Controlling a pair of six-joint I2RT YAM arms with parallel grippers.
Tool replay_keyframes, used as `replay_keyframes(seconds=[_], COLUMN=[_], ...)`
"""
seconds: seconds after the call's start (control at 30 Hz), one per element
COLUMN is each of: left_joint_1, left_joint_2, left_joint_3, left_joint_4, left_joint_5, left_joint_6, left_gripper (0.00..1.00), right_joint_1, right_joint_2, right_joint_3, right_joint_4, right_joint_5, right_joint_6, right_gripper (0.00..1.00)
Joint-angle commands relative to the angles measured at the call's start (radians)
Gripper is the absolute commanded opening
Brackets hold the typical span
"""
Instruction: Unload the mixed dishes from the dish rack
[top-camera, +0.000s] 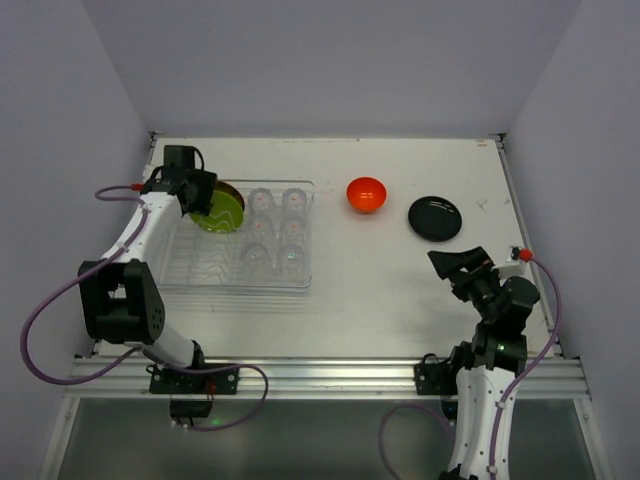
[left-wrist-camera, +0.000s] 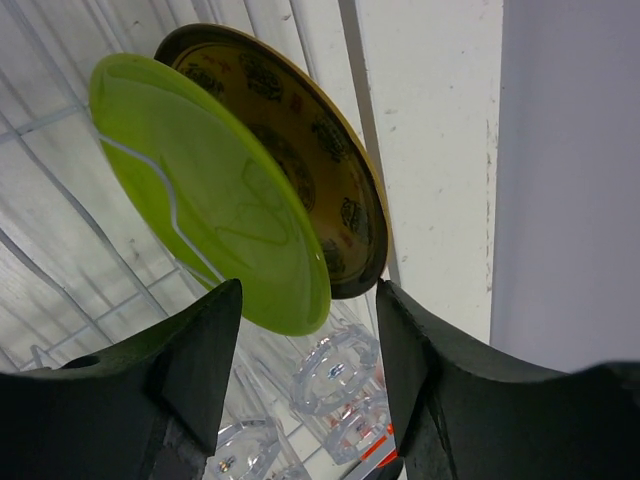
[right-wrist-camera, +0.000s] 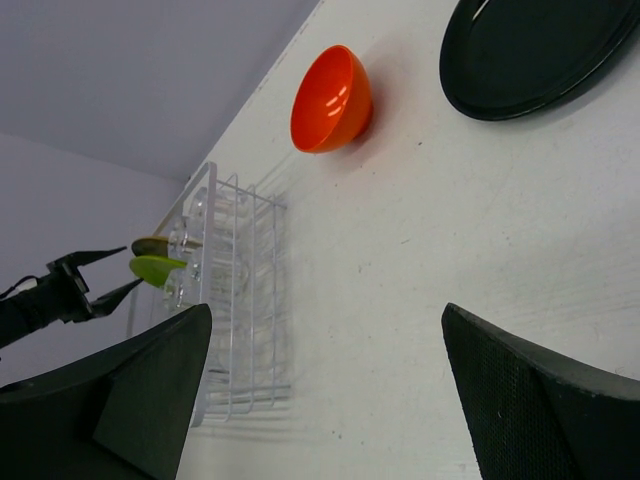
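The clear dish rack (top-camera: 200, 272) sits at the table's left. A lime-green plate (top-camera: 222, 212) (left-wrist-camera: 210, 200) stands on edge in its back left corner. A patterned plate with a dark rim (left-wrist-camera: 310, 150) leans right behind it. Several clear glasses (top-camera: 277, 228) (left-wrist-camera: 335, 375) fill the rack's right half. My left gripper (top-camera: 197, 190) (left-wrist-camera: 312, 285) straddles the lower rims of both plates, its jaws partly narrowed with a gap still showing. The orange bowl (top-camera: 366, 194) (right-wrist-camera: 328, 98) and the black plate (top-camera: 435, 217) (right-wrist-camera: 530, 50) lie on the table. My right gripper (top-camera: 452, 262) (right-wrist-camera: 325, 310) hangs open and holds nothing.
The rack (right-wrist-camera: 250, 300) has raised clear walls and thin wire dividers (left-wrist-camera: 60, 260). The enclosure's left wall stands close behind the left arm. Bare white tabletop (top-camera: 380, 280) lies between the rack and the right arm.
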Motion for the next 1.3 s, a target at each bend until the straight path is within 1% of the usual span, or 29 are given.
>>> replay_keyframes(seconds=[0.0,0.13,0.17,0.23,0.27,0.33,0.37,0.43,0.5,0.57,0.6,0.63,0.67,0.87,1.1,1.27], left_joint_1=[0.007,0.007,0.007,0.007,0.007,0.007,0.007,0.007,0.007,0.007,0.007,0.007,0.007,-0.011,-0.049,-0.084], left_joint_2=[0.033,0.064,0.071,0.068,0.065,0.062,0.064,0.067,0.065,0.051,0.044,0.025,0.016,-0.051,-0.145,-0.237], left_joint_3=[-0.025,-0.015,-0.012,-0.013,-0.016,-0.018,-0.018,-0.015,-0.012,-0.015,-0.027,-0.033,-0.042,-0.048,-0.048,-0.051], left_joint_4=[0.05,0.006,-0.01,-0.025,-0.025,-0.024,-0.024,-0.027,-0.033,-0.045,-0.045,-0.036,-0.029,-0.009,-0.001,0.001], left_joint_5=[0.015,-0.012,-0.024,-0.053,-0.06,-0.069,-0.067,-0.064,-0.064,-0.064,-0.063,-0.058,-0.055,-0.072,-0.139,-0.179], left_joint_6=[-0.052,-0.069,-0.073,-0.081,-0.084,-0.089,-0.092,-0.103,-0.116,-0.132,-0.152,-0.159,-0.165,-0.21,-0.247,-0.236], left_gripper=[0.59,0.57,0.53,0.53,0.49,0.45,0.37,0.26,0.22,0.12,0.1,0.02,0.0,0.0,0.0,0.0], right_joint_1=[-0.001,-0.001,-0.001,-0.001,-0.001,-0.001,-0.001,-0.001,-0.001,-0.001,-0.001,-0.001,-0.001,-0.001,-0.001,-0.001], right_joint_2=[-0.013,-0.024,-0.027,-0.039,-0.044,-0.053,-0.062,-0.077,-0.084,-0.087,-0.084,-0.079,-0.073,-0.074,-0.084,-0.07], right_joint_3=[0.047,0.036,0.031,0.01,0.007,-0.001,0.001,0.004,0.01,0.015,0.022,0.027,0.03,0.019,0.039,0.057], right_joint_4=[-0.034,-0.032,-0.022,-0.011,-0.002,-0.003,-0.003,-0.002,-0.006,-0.006,-0.006,-0.011,-0.011,-0.003,-0.011,-0.015], right_joint_5=[-0.014,-0.015,-0.023,-0.029,-0.028,-0.028,-0.028,-0.026,-0.017,-0.011,-0.009,-0.012,-0.018,-0.029,-0.021,-0.017], right_joint_6=[-0.029,0.009,0.02,0.05,0.059,0.072,0.076,0.081,0.081,0.076,0.072,0.072,0.073,0.099,0.089,0.076], right_gripper=[0.99,0.99,0.99,0.98,0.98,0.97,0.97,0.97,0.97,0.97,0.97,0.97,0.97,0.97,0.97,0.97])
